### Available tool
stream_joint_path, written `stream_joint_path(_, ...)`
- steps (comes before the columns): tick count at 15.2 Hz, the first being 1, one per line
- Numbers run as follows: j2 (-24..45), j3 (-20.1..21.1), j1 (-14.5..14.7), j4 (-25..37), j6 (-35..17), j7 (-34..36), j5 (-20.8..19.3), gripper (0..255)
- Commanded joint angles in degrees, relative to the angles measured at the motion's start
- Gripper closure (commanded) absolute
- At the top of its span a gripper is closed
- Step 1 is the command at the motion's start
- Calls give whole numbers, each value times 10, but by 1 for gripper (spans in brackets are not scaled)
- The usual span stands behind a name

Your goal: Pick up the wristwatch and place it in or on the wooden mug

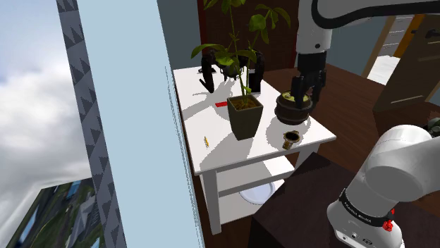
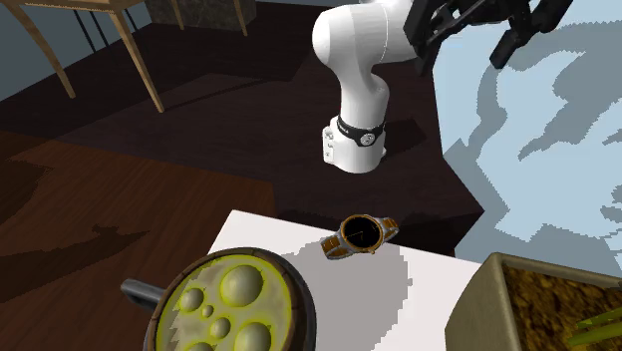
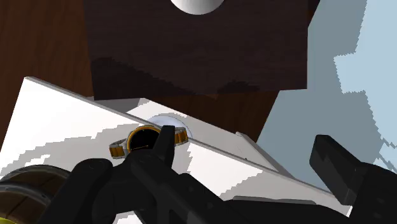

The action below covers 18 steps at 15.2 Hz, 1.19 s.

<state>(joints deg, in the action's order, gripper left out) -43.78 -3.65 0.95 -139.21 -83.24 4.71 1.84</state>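
A small white table stands against a pale blue wall panel (image 1: 134, 120), its tabletop (image 1: 211, 141) broken into bright patches and soft grey shadow. Below it sits a lower shelf (image 1: 229, 184), also white. The floor (image 2: 100, 150) is dark brown wood. Slanted pale wooden furniture legs (image 2: 140, 62) rise at the far side. Past a grey patterned strip (image 1: 84, 106) beside the panel, cloudy sky (image 1: 28, 84) shows.

Shoulder view looked down over counter (image 1: 211, 144) from beside stand (image 1: 296, 208), mid-range. Second exterior view sat close above counter, facing arm base (image 2: 355, 140). Wrist view looked down along fingers (image 3: 337, 165). All shared wristwatch (image 2: 361, 235), mug (image 2: 302, 304).
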Motion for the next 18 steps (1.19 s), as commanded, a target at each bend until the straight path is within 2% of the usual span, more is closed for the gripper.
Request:
stream_joint_path(1, 0, 0, 0, 0, 0, 0, 0, 0)
stream_joint_path(10, 19, 13, -81, -153, -234, 148, -7, 0)
stream_joint_path(18, 108, 23, -160, -246, -470, 281, -23, 0)
